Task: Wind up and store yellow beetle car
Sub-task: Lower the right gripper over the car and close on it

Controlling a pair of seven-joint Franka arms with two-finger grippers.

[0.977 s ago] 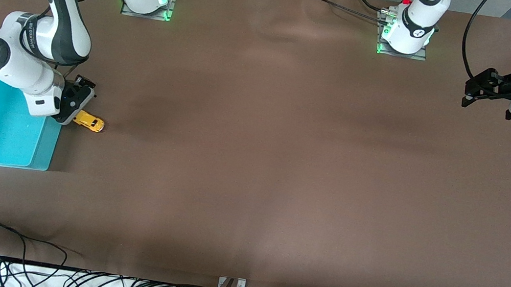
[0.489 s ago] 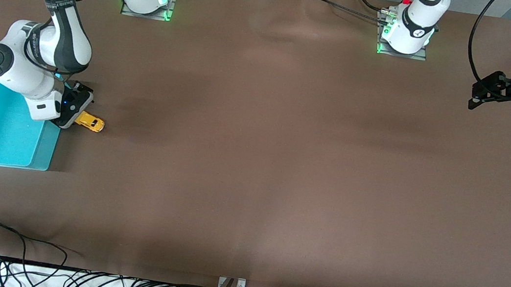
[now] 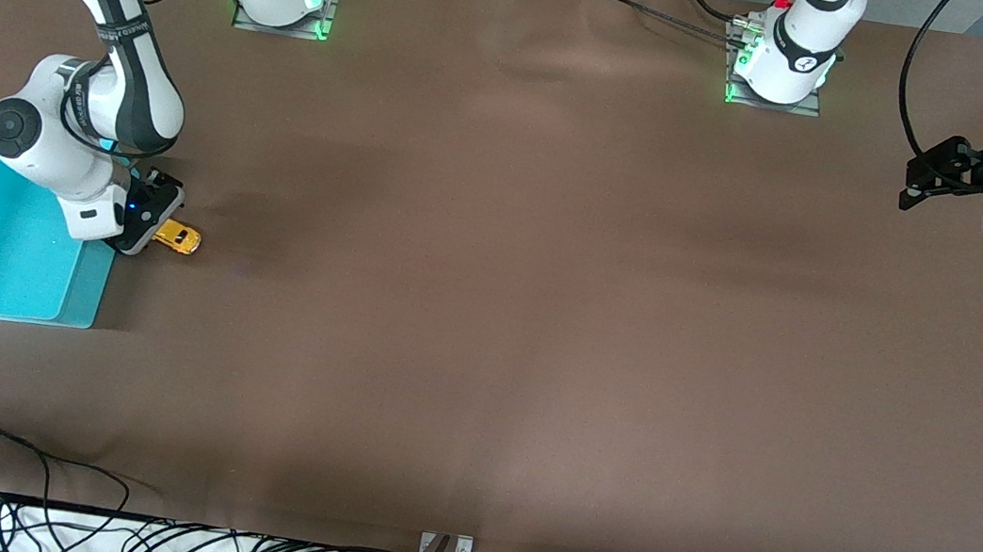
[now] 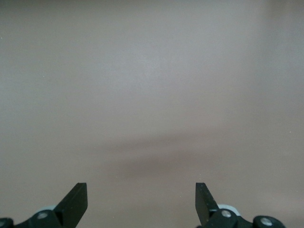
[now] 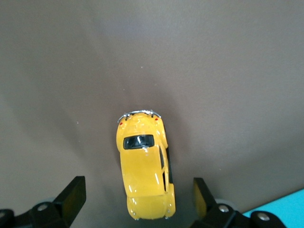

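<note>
- The yellow beetle car (image 5: 144,170) stands on its wheels on the brown table (image 3: 486,313), just beside the turquoise bin (image 3: 1,249), at the right arm's end.
- The right gripper (image 5: 135,199) hangs over the car, fingers spread wide and empty, one on each flank.
- The car looks light, hard and glossy, likely slippery; it will roll. Best pinched across the doors.
- The left gripper (image 4: 141,202) waits open over bare table.
- No readable writing on the car.

A robotics lab.
Two white arms bolted on metal base plates (image 3: 283,2) to a brown-covered bench (image 3: 486,313), with tangled cables (image 3: 41,521) along its edge.
</note>
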